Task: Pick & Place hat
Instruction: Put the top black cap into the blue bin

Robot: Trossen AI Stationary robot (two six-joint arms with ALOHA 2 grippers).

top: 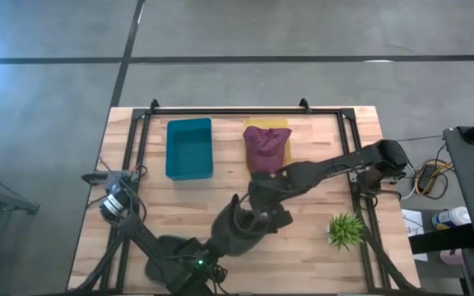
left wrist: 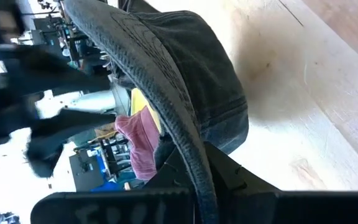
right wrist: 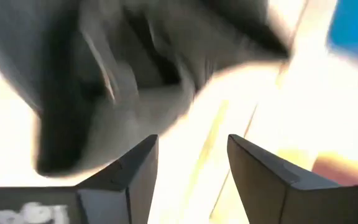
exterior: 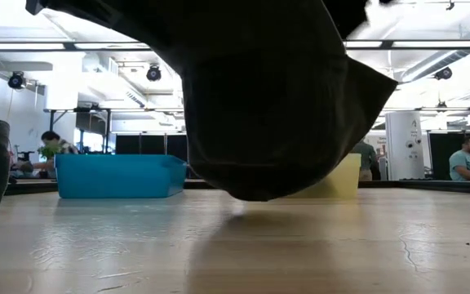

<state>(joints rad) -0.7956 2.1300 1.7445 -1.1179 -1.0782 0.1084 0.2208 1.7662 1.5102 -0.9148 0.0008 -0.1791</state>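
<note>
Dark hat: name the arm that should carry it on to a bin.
Left. The left gripper is shut on the brim of the dark hat, which hangs clear of the table. The right gripper is open and holds nothing.

Wooden table (top: 179,210) — blue bin (top: 189,149), yellow bin (top: 282,125), green plant (top: 345,229)

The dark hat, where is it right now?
In the high view the dark hat hangs mid-table in the left hand, in front of the yellow bin.

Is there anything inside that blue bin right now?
No, the high view shows the blue bin empty, while a maroon hat sits on the yellow bin beside it.
</note>
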